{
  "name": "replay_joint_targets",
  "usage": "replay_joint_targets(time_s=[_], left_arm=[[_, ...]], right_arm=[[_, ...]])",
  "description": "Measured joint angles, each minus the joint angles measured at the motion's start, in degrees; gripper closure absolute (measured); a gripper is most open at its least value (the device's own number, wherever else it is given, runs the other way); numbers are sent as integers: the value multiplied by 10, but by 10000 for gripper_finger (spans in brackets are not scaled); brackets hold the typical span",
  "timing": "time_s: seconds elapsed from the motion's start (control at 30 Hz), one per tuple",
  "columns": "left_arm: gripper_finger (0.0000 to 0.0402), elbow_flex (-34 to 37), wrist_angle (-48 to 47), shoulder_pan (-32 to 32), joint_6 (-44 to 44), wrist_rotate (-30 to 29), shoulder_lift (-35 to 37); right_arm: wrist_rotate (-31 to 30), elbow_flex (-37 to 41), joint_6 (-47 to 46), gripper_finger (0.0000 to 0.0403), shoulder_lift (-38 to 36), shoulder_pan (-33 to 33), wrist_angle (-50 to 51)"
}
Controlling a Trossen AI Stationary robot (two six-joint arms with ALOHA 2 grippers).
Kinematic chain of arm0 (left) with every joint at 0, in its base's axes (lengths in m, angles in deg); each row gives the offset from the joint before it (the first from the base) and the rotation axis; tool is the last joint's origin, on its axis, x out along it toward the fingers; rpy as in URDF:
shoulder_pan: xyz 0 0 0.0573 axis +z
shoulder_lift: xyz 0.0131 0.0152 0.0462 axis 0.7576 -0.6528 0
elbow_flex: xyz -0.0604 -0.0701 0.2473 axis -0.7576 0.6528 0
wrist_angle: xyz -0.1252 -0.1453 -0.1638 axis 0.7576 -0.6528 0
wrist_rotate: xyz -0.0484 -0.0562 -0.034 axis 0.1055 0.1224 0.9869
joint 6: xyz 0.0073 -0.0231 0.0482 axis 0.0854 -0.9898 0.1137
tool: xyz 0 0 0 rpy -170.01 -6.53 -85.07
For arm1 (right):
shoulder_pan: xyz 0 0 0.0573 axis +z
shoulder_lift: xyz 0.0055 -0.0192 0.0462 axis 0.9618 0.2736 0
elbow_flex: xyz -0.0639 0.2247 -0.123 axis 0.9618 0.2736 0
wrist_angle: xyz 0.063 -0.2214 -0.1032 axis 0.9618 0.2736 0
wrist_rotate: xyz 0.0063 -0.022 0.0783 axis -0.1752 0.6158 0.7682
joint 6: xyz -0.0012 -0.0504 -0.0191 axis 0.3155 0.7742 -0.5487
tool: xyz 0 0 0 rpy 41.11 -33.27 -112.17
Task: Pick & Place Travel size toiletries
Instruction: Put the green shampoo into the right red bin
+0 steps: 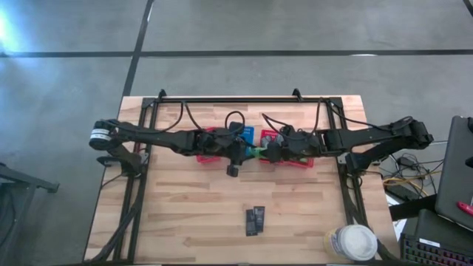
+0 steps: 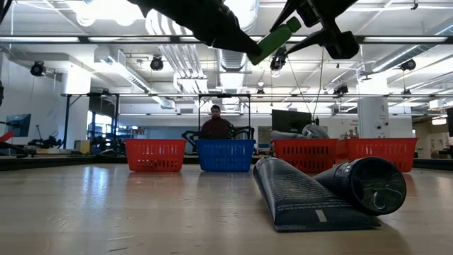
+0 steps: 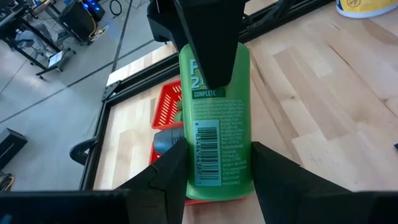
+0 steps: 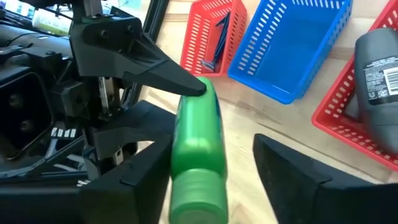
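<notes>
The left gripper [image 4: 186,84] clamps a green tube [image 4: 196,155] in mid-air above the table's middle, its long axis pointing cap-first between the right gripper's [image 3: 211,165] wide-spread fingers; a red basket [image 3: 168,106] lies just below.

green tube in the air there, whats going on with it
Both arms meet above the row of baskets at the table's far side. The left gripper holds the green tube between its fingers, with the right gripper around its cap end, apparently a handover. The right is still closing. Two dark packets still lie on the table near the front.
</notes>
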Motion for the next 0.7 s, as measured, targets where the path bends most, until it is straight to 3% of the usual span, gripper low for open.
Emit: replay_joint_targets(time_s=[0.23, 0.43, 0.6, 0.7], left_arm=[[245, 1, 1, 0, 0, 2, 0], [219, 2, -7, 0, -1, 1, 0], [198, 3, -47, 0, -20, -9, 1], [195, 3, -103, 0, -32, -32, 1]], right_arm=[[8, -1, -2, 251, 0, 0, -3], [10, -1, 4, 308, 1, 0, 0], [-20, 0, 4, 313, -1, 1, 31], [-35, 0, -10, 306, -13, 1, 99]])
